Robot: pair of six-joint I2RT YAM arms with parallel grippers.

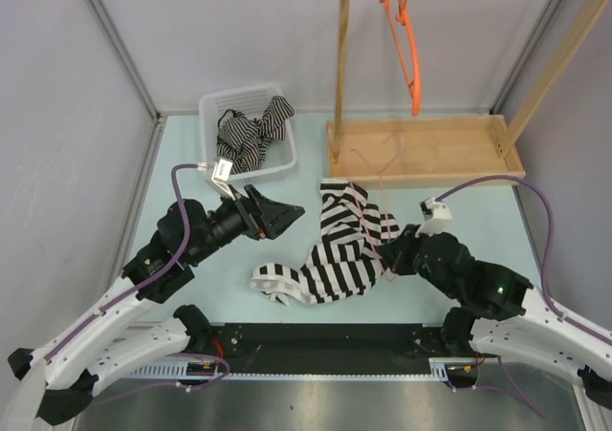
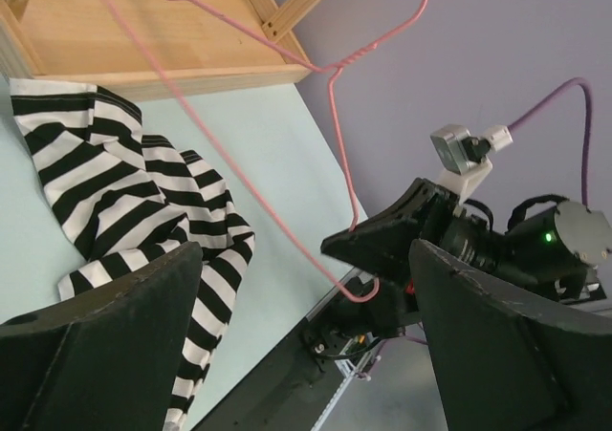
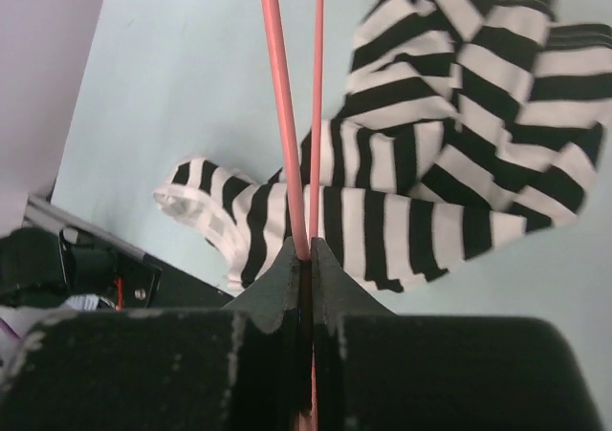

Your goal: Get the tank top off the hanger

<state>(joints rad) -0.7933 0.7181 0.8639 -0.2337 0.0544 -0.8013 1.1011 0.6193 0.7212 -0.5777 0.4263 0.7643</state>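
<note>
The black-and-white striped tank top [image 1: 337, 249] lies crumpled on the pale table between the arms, and shows in the left wrist view [image 2: 124, 192] and the right wrist view [image 3: 430, 163]. My right gripper [image 1: 387, 256] [image 3: 308, 249] is shut on the corner of the thin pink wire hanger [image 1: 368, 194] [image 3: 277, 116] [image 2: 341, 135]. It holds the hanger tilted up above the garment, hook towards the wooden rack. The wire crosses over the fabric, and I cannot tell whether a strap still hangs on it. My left gripper [image 1: 287, 216] [image 2: 304, 259] is open and empty, left of the tank top.
A white basket [image 1: 287, 159] with striped clothes stands at the back left. A wooden rack base [image 1: 430, 149] stands at the back right, with an orange hanger [image 1: 409, 53] on its top bar. Grey walls close in both sides.
</note>
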